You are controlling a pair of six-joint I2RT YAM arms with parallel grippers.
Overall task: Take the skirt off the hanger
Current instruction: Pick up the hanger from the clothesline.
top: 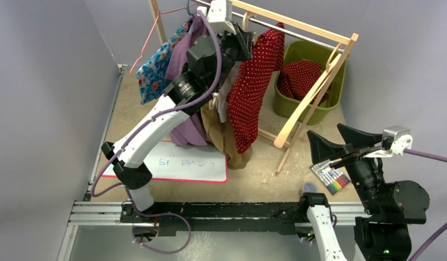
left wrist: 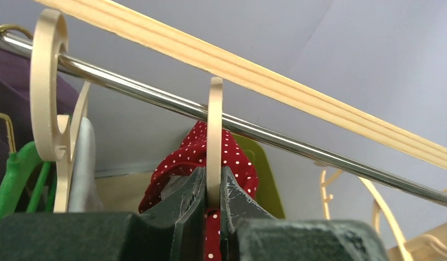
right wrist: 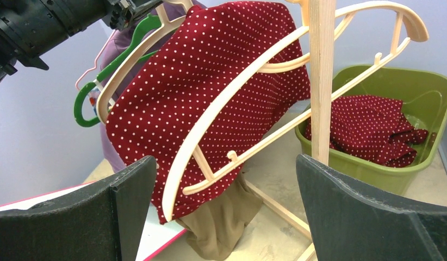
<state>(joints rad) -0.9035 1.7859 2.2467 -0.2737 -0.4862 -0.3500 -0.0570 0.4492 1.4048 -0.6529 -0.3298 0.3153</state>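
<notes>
Clamping onto the hook, that's the left gripper (left wrist: 213, 187): its own wrist view shows the dark, rough-faced jaws shut on the flat cream hanger hook (left wrist: 214, 125). The hook loops over the chrome rail (left wrist: 319, 155) just under the pale wooden top bar (left wrist: 275, 68). Only this view gives the pinch. From overhead the left gripper (top: 244, 43) is a black lump up at the rail, and the contact is buried behind it.

The skirt (left wrist: 240, 160), red with small white dots, shows here only as a bunched scrap behind the hook. The right wrist view gives far more: the skirt (right wrist: 210, 76) drapes in soft folds over a curved cream hanger (right wrist: 123, 70), between a purple garment (right wrist: 110, 147) and the rack's end post (right wrist: 322, 81). From above, the skirt (top: 256, 87) falls in a long strip beside a tan garment (top: 224, 136).

The right gripper (top: 341, 142) sits high, well apart from the rack, jaws spread wide. In its own view the right gripper (right wrist: 224, 163) frames the scene with two matte black wedges. Bare cream hangers (right wrist: 248, 92) cross in front of the skirt and cut part of it off. A green plastic bin (right wrist: 428, 103) holds more red dotted cloth (right wrist: 368, 128); what garment that is, I can't tell.
</notes>
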